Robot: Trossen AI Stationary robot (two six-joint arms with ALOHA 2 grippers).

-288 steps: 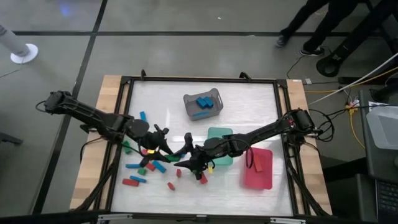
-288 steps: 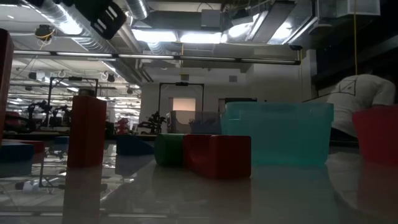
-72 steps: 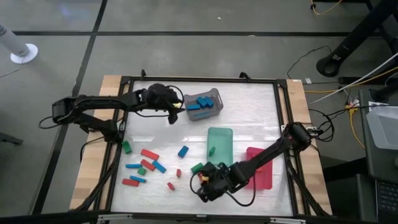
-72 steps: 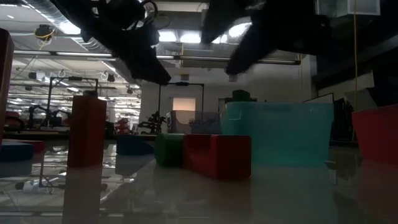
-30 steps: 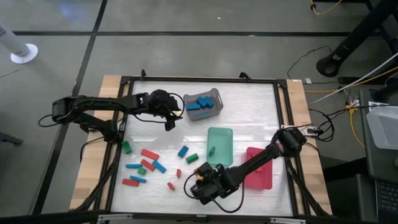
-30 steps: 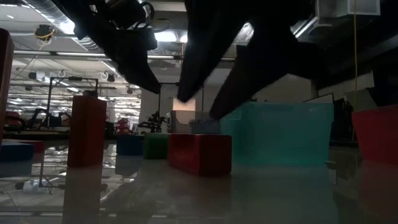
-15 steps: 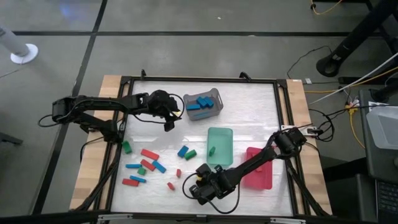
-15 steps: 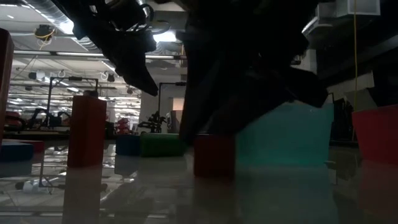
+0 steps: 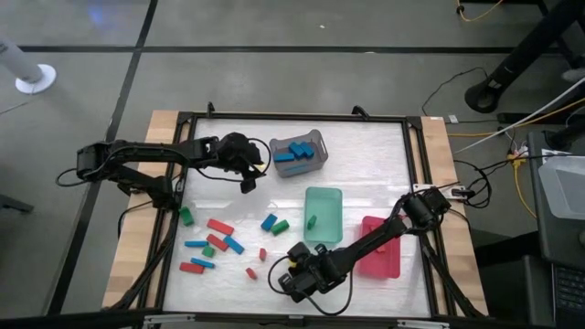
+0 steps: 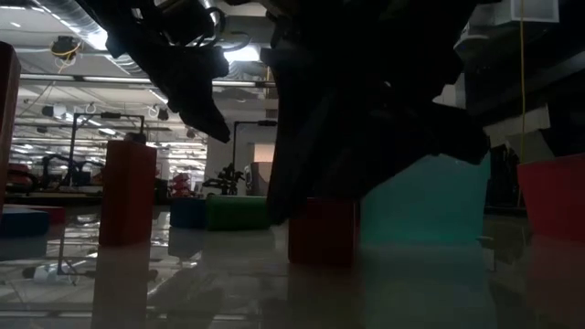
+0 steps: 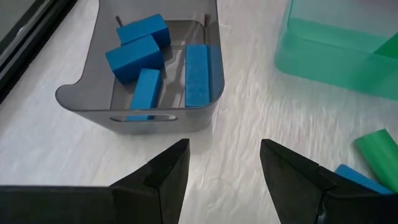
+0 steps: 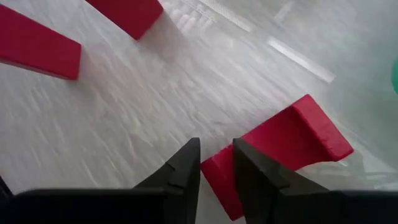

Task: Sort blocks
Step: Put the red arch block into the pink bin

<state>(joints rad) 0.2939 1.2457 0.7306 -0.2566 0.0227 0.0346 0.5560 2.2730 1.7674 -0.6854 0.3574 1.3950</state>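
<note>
The right arm runs from the table's right edge down and left across the red tray (image 9: pixel 380 252) in the high view, its wrist bent low at the lower centre of the frame. The right gripper (image 12: pixel 216 163) is down at the table surface, its two fingers narrowed around one end of a red block (image 12: pixel 277 154); that block lies flat on the white table (image 9: pixel 366 155), a short arch with a curved hollow in one side. In the low view the same red block (image 10: pixel 322 231) sits under the dark bulk of the gripper, at centre frame.

The left arm stretches from the table's left edge toward the upper middle, and the left gripper (image 9: pixel 245 176) hangs there with its jaws apart and nothing between them, just beside the grey basket (image 11: pixel 81 102). Four blue blocks (image 11: pixel 134 57) lie in that basket.

Loose red, blue and green blocks (image 9: pixel 218 237) are scattered at lower left of the high view. A green tray (image 9: pixel 324 197) at centre holds one small green block (image 9: pixel 311 220).
</note>
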